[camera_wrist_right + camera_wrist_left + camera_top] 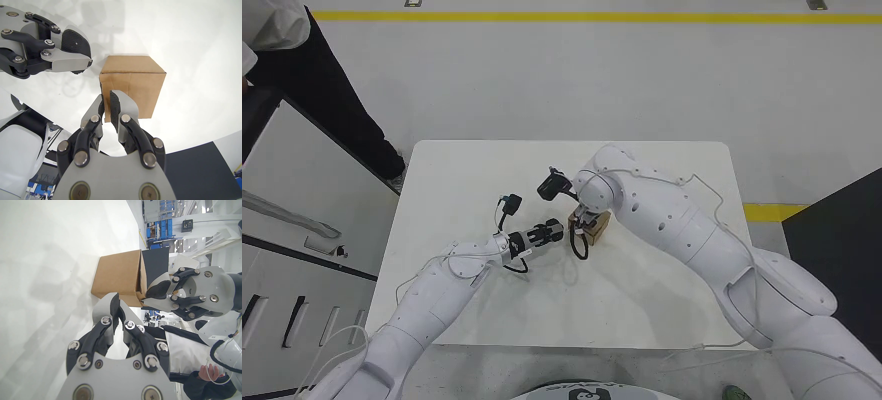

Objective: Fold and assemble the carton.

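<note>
A small brown carton (599,226) stands closed on the white table (662,170), near its middle. My right gripper (106,106) is part open around a thin cardboard edge at one corner of the carton (136,85). In the left wrist view the same right gripper (149,294) is part open at that corner of the carton (117,275). My left gripper (117,306) is shut with nothing between its pads, its tips just short of the carton's near side. The left gripper (83,66) hangs beside the carton, a small gap apart. From above, both grippers (580,245) (585,218) meet at the carton's left side.
The white table has bare surface on all sides of the carton. Its edges lie well away from the grippers. A dark panel (196,164) stands beyond the table's edge in the right wrist view.
</note>
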